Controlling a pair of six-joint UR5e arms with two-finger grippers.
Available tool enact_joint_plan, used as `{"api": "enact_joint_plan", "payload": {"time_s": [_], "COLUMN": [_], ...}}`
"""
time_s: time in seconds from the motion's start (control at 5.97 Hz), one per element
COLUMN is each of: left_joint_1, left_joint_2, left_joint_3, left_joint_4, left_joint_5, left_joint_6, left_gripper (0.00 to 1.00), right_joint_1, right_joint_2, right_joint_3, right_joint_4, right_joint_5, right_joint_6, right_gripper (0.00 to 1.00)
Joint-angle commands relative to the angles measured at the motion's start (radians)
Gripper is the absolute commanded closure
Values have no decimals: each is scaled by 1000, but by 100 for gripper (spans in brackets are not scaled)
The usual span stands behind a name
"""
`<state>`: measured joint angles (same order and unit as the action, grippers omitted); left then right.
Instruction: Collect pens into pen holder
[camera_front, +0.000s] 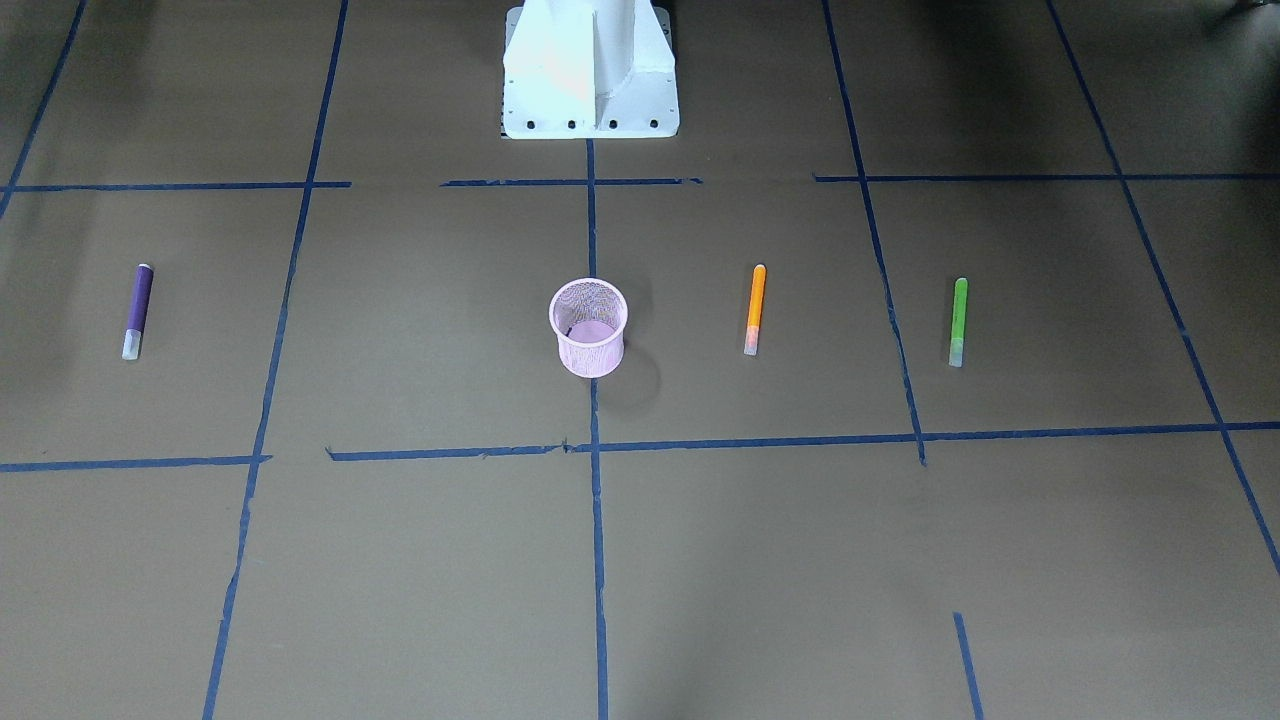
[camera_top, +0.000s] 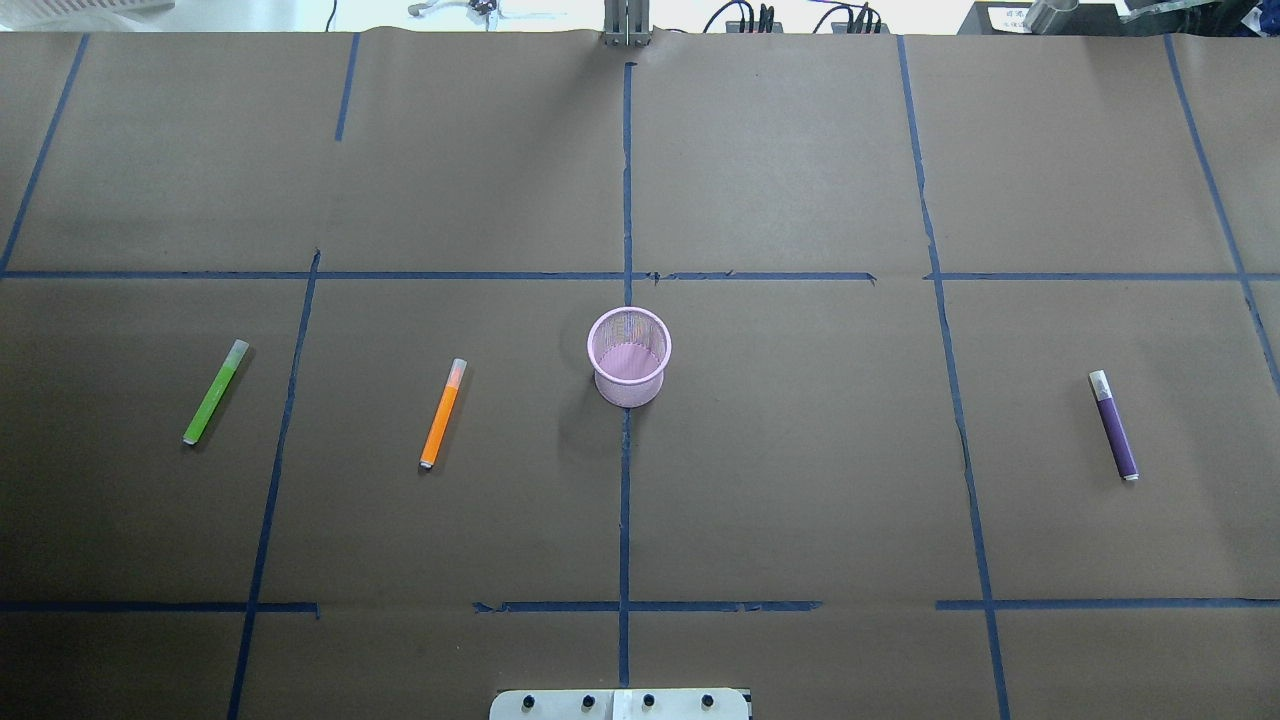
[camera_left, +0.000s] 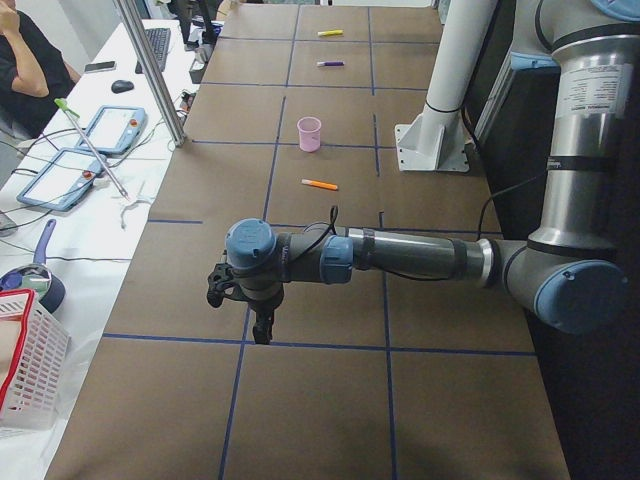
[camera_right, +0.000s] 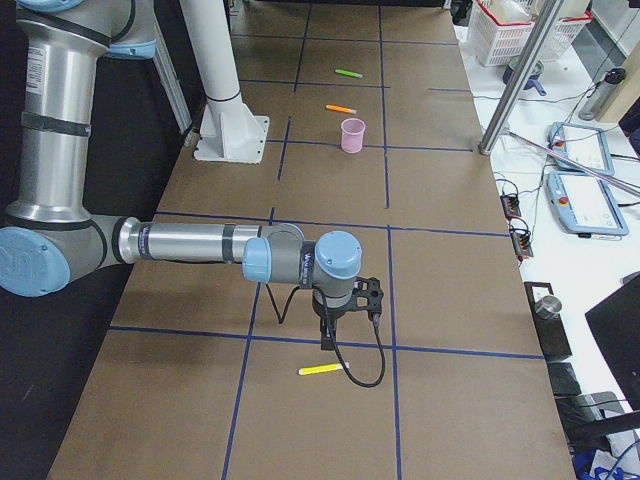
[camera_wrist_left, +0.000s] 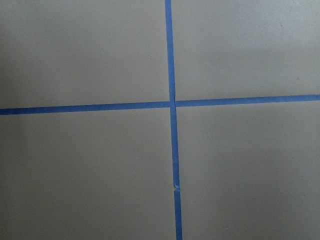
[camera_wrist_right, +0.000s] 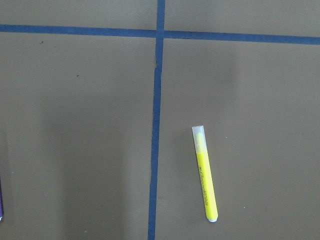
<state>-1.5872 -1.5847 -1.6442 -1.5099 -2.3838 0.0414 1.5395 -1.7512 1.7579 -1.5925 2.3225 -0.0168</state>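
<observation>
The pink mesh pen holder (camera_top: 629, 357) stands upright at the table's middle and looks empty (camera_front: 588, 327). The orange pen (camera_top: 442, 414) and the green pen (camera_top: 214, 392) lie flat to its left in the overhead view, and the purple pen (camera_top: 1113, 425) lies far to its right. A yellow pen (camera_wrist_right: 205, 173) lies flat beyond the purple one, below my right gripper (camera_right: 328, 338). My left gripper (camera_left: 262, 328) hangs over bare table at the left end. Both grippers show only in the side views, so I cannot tell whether they are open or shut.
Blue tape lines (camera_wrist_left: 171, 104) divide the brown table into squares. The white robot pedestal (camera_front: 590, 70) stands at the robot's edge. A side bench holds teach pendants (camera_left: 110, 128) and a white basket (camera_left: 25, 370). A metal post (camera_left: 150, 70) stands at the table's far edge.
</observation>
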Motion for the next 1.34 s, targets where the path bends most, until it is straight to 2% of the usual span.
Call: {"api": "enact_joint_plan", "payload": {"time_s": [0.0,0.17,0.84,1.17], "left_joint_1": [-4,-4,-2,-1], "left_joint_2": [6,17,20,35], "left_joint_3": [-12,-17,0,-26], "left_joint_4": [-1,-1,-12,-13], "left_joint_5": [-1,-2,-12,-15], "left_joint_6": [0,0,-6,-12], "left_gripper": [0,0,0,0], "right_joint_1": [1,-1,1,1], "right_joint_2": [-1,-2,-5,-5], "right_joint_3": [-3,-6,-17,-9], "right_joint_4": [19,19,20,31], "right_joint_5": [12,49,46,46], "right_joint_6": [5,3,-6,-2], "right_gripper": [0,0,0,0]}}
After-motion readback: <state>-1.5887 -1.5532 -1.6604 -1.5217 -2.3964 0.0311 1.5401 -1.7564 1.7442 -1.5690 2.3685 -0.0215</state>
